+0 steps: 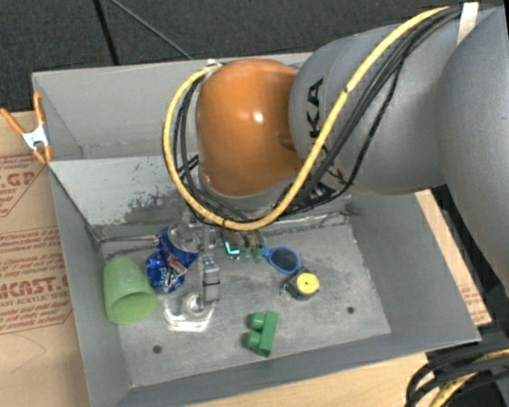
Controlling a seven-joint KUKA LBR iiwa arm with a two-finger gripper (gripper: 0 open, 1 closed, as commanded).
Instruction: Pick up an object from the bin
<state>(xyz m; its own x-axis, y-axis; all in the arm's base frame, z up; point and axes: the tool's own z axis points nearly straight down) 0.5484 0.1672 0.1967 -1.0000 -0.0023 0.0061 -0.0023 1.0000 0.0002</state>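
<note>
The arm (409, 101) fills the upper right, and its orange cover (249, 133) hangs over the back of the grey bin (260, 376). The pincer (208, 284) reaches down from beneath that cover to the left-centre of the floor. Whether it stands wide or narrow I cannot tell, as the wrist and cables hide too much of it, and nothing can be seen held in it. Well to the view's left of the pincer a pale green cup (127, 289) lies on its side. Directly under the tip, touching it or nearly so, lies a clear plastic piece (189, 314), which I take to be the thing nearest to being picked. It looks light, stiff and smooth, so it will probably be slippery and may skate across the metal if pushed from one side. A hold across its narrower width, on its raised middle and not its flat rim, seems safest. Just beside the pincer on the left, between it and the cup, sits a blue crumpled wrapper (163, 267), soft and likely to snag. Below and to the right of the pincer a green block (261, 331) lies apart. Near its right lies a blue ring (282, 260), and just beyond that a small yellow disc (304, 284).
</note>
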